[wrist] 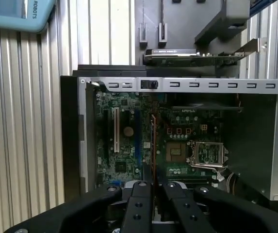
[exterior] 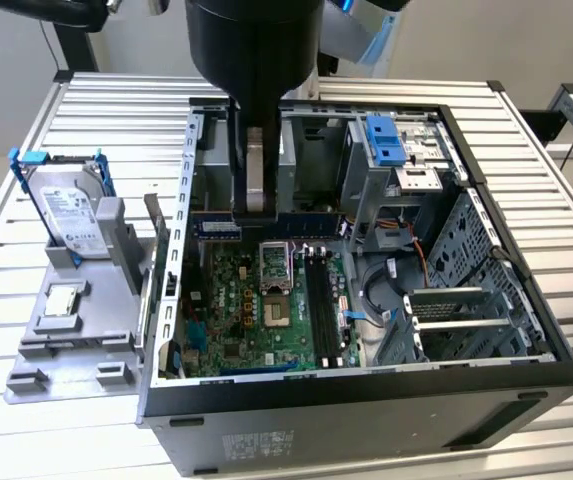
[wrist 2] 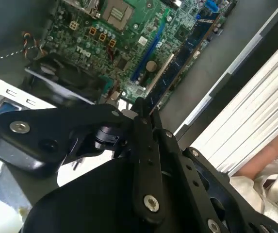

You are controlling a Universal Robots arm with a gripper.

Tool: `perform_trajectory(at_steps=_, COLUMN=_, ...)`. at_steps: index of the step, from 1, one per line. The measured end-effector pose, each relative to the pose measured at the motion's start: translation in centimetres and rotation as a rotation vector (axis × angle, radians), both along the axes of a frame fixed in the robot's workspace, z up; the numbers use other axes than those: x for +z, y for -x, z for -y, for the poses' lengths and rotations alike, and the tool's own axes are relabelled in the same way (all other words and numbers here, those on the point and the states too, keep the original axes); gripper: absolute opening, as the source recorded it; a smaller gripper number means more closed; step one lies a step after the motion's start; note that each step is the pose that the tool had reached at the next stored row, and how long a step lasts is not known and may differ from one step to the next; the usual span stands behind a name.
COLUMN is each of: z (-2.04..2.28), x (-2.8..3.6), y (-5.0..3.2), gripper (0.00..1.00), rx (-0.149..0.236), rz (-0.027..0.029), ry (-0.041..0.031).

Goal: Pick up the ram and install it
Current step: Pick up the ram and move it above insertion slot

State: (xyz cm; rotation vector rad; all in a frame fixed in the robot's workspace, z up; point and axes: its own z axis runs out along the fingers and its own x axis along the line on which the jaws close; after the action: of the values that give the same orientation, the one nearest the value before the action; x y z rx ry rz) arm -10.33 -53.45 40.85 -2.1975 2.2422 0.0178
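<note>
Tool [wrist: 153, 187] grips ram [wrist: 153, 145] edge-on over motherboard [wrist: 177, 121], clear of case walls [wrist: 202, 85].

There is one open computer case [exterior: 366, 410], with one green motherboard [exterior: 231, 330] inside it and one processor socket [exterior: 277, 300] on that board. I count also one blue ram stick [exterior: 218, 227], one hard drive [exterior: 71, 215], one grey holder [exterior: 76, 340] and one gripper [wrist: 153, 185].

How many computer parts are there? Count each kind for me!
Ram, held in the gripper: 1
Hard drive: 1
Green motherboard: 1
Computer case: 1
Total: 4
</note>
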Motion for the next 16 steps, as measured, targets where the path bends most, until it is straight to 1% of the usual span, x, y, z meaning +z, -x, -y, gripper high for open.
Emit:
perform_trajectory(at_steps=4, z=0.0, x=0.0, y=-1.38, gripper=0.0, rx=0.0, rz=-0.0003, ry=-0.0001)
perform_trajectory(at_steps=16, z=0.0, x=0.0, y=-6.17, gripper=0.0, rx=0.0, rz=-0.0011, ry=-0.0001)
